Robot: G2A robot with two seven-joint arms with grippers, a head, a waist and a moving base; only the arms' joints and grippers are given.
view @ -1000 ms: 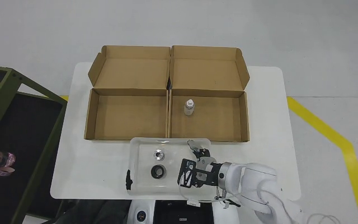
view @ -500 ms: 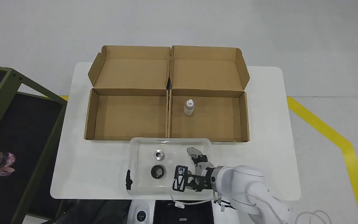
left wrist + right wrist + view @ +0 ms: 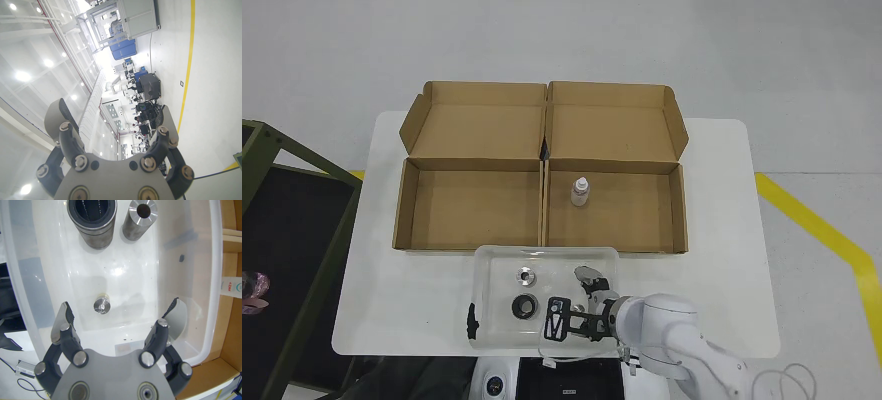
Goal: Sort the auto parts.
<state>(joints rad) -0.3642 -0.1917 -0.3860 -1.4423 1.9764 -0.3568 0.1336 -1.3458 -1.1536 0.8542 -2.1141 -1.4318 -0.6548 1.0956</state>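
Hovering with right claw (image 3: 120,308) spread over small upright metal stud (image 3: 102,307) in clear bin (image 3: 213,294); sits off-centre between jaws, so could tip or skid away on closing.

I see three metal parts standing upright in the clear bin (image 3: 215,275): a wide bearing sleeve (image 3: 92,222) with black rims, a steel cylinder (image 3: 139,220) with a bored centre just beside it, and a small stud (image 3: 101,306) apart from both. A white bottle (image 3: 582,190) stands in the right-hand cardboard box (image 3: 642,225)
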